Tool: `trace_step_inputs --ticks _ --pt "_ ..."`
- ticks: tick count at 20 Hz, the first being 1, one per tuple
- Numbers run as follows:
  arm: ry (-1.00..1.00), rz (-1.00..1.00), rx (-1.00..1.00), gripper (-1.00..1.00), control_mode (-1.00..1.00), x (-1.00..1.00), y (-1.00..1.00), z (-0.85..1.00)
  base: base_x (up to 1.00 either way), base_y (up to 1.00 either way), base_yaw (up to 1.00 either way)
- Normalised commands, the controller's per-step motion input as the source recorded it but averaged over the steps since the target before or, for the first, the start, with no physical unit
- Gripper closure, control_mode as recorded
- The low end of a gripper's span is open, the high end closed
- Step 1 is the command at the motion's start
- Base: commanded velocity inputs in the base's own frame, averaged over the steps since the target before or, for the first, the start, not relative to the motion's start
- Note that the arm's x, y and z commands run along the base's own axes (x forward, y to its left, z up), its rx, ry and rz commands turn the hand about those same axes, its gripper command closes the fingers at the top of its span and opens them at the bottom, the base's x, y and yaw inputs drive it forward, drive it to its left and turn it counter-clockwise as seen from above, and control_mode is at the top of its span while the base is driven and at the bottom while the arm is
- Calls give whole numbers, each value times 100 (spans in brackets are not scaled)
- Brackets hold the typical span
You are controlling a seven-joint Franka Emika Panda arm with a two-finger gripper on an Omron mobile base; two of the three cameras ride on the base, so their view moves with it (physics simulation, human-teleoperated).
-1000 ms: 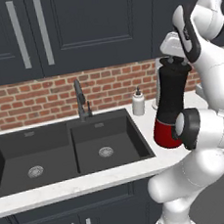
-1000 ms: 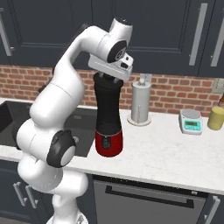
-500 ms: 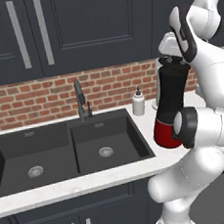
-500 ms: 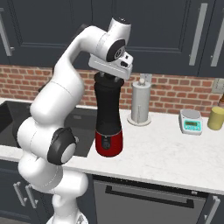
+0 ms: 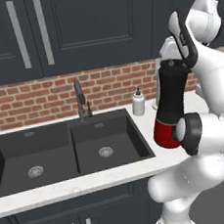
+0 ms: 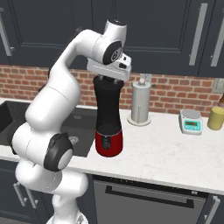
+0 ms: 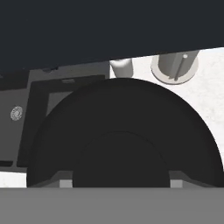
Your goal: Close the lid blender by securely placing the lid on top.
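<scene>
Nearest, at the lower left of the right base view, the white arm point(image 6: 57, 131) rises, bends over and comes down on the blender point(image 6: 108, 122) from above. The blender stands upright on the white surface point(image 6: 166, 153), in the middle of that frame, its red base just right of the sink's edge. In the left base view the blender point(image 5: 171, 102) sits right of centre, partly behind the arm.

The pincer point(image 6: 106, 78) sits right at the top of the black jar, its white hand hiding the jar's mouth. Whether its fingers are pinching the lid I cannot tell. In the hand view a broad black round shape, the lid point(image 7: 122, 140) seen from straight above, covers the lower centre of the frame, and the two fingertips show against it at the bottom, spread apart left and right.

Left of the blender lies the dark double sink point(image 5: 64, 149), with a tap point(image 5: 80, 100) behind it. A small white soap bottle point(image 5: 138, 102) stands near the blender by the brick wall. Beyond the blender, at centre right in the right base view, stands a paper towel holder point(image 6: 141, 103); further right are a small scale point(image 6: 191, 121) and a yellow jar point(image 6: 216, 117). Dark cabinets point(image 5: 75, 29) hang above.
</scene>
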Motion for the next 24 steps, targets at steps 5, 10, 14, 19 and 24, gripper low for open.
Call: trace_step_inputs --ticks 5,10,14,19,24 --pt "-2 7 -2 100 -100 4 14 -15 0 0 0" --pt "-2 10 0 100 -100 11 6 -7 0 0 0" --pt "-2 10 0 100 -100 0 0 -14 0 0 0" --pt "-4 12 0 100 -100 0 14 -28 0 0 0" --pt "-2 12 0 -100 -100 0 21 -27 0 0 0"
